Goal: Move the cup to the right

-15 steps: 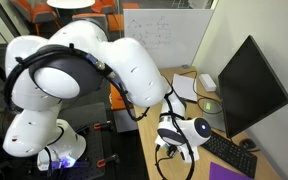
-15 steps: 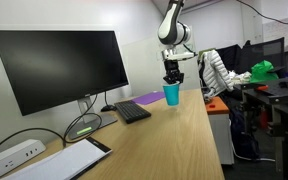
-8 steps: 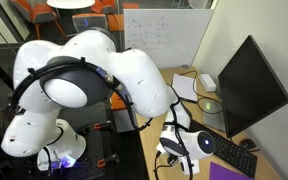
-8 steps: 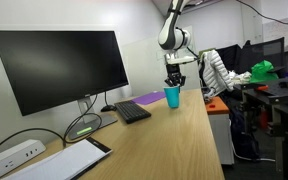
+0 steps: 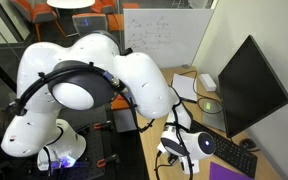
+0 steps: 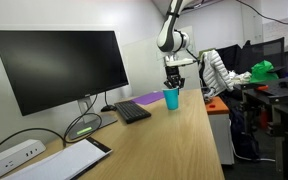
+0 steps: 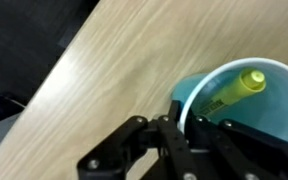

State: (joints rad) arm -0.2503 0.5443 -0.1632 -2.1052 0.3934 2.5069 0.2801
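Observation:
The cup is small and light blue, at the far end of the wooden desk, at or just above its surface. My gripper comes down on it from above. In the wrist view the cup fills the right side, with a yellow-green marker lying inside. My gripper's fingers are closed on the cup's near rim, one inside and one outside. In an exterior view my gripper shows below the big white arm, and the cup is hidden there.
A black keyboard and a purple pad lie left of the cup. A large monitor stands behind, with a flat grey foot. A white power strip and tablet lie near. The desk's edge runs along the right.
The arm's upper joints have moved only slightly. The gripper, still shut on the cup, has sunk slightly toward the desk.

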